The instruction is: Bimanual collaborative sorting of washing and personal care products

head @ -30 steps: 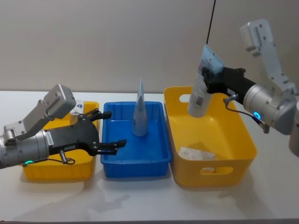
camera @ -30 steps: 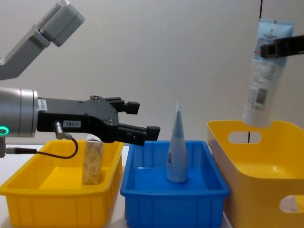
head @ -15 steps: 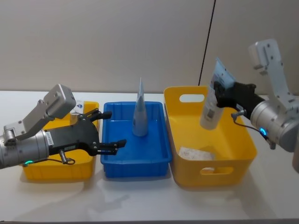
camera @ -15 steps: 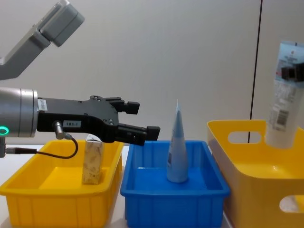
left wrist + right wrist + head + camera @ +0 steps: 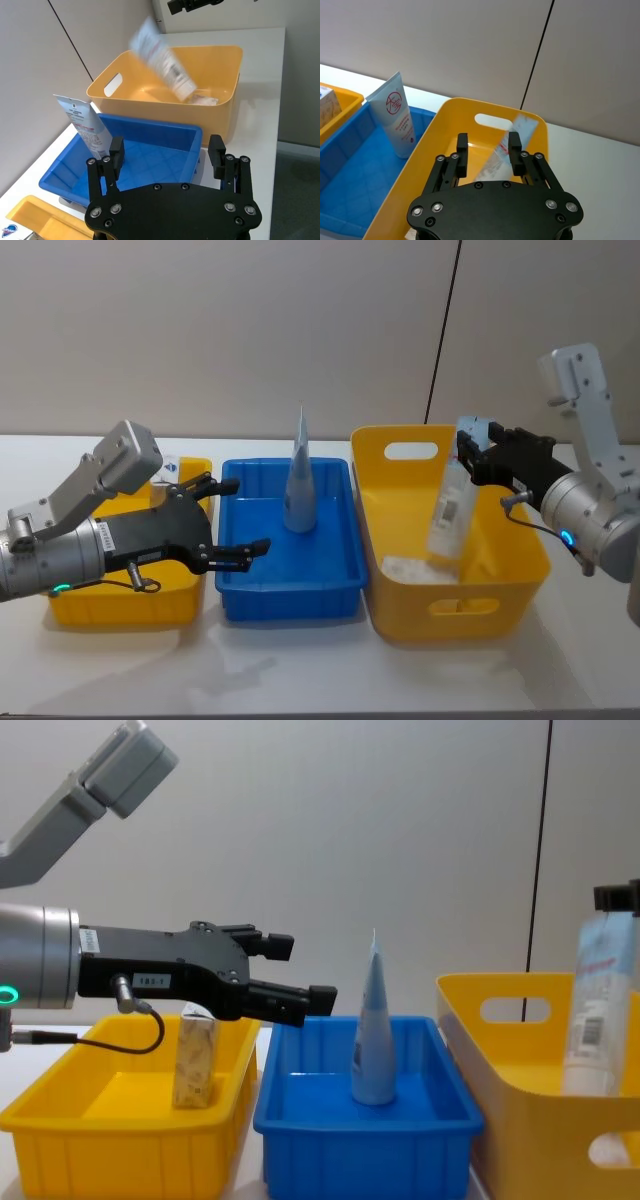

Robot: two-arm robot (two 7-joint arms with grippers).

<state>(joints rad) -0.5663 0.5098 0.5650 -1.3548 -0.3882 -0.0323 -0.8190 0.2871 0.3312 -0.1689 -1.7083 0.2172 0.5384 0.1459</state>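
Yellow plastic forms the large bin [image 5: 455, 585] at the right end of the desk [image 5: 320, 680], and a white tube [image 5: 450, 515] is seen tilted inside it, its lower end on or just above a flat pale pack [image 5: 405, 567] on the bin floor. The right claw [image 5: 478, 458] is held above the bin's far right part with its fingers spread, and nothing is gripped; the tube appears to have been released. A pale-blue squeeze tube with a red-and-white label [image 5: 299, 475] is stood upright in the blue bin [image 5: 290, 595] in the middle. A small mottled pack [image 5: 196, 1057] is stood in the small yellow bin [image 5: 120, 1140] at the left end. The left claw [image 5: 222, 523] is held wide open and empty over the border between the small yellow bin and the blue bin. Sorting is judged nearly done: every product seen lies in a bin, none on the bare desk.
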